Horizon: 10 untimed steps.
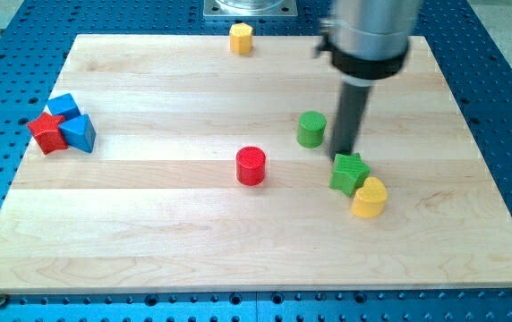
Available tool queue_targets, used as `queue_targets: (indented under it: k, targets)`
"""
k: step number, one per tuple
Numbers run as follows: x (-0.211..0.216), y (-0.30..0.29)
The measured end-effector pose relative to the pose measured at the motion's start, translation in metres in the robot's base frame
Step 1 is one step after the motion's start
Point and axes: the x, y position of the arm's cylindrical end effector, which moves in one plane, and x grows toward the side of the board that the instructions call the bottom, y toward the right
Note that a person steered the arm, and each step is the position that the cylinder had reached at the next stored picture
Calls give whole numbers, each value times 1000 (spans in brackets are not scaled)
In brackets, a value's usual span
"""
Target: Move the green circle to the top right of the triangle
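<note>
Standing upright over the wooden board [238, 250], the arm's silver cylinder [370, 31] is entering from the view's top and is carrying 1 straight dark rod [353, 116] that is pointing straight down. My tip [345, 157] is resting at board level, just to the view's right of the green circle [311, 129] and right at the upper edge of the green star-shaped block [350, 173]. Whether my tip is touching either block is too close to tell. The rod is ending in a plain point, with no claw on it to spread or press together.

Sitting right of the board's centre, the green circle is standing as a short upright cylinder. A yellow heart-shaped block [369, 198] is lying against the green star's lower right side. A red cylinder [251, 165] is standing alone near the board's middle, well apart from my tip.

Clustering at the view's far left, 3 blocks are touching one another: a red star [47, 132], a blue cube [64, 105] above it and a blue triangle [80, 133] beside it. A yellow hexagon-like block [241, 38] is sitting at the board's top edge.

Framing the board on all sides, a blue perforated table [507, 80] is showing. No containers are visible.
</note>
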Motion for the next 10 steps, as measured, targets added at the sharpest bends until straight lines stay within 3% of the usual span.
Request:
queue_targets:
  k: [1, 2, 3, 4, 5, 6, 8, 10]
  targets:
    - [-30, -1]
    - [-39, -155]
    - [-37, -225]
    - [-37, -201]
    - [-38, -286]
    - [-37, -313]
    - [-36, -156]
    - [-13, 90]
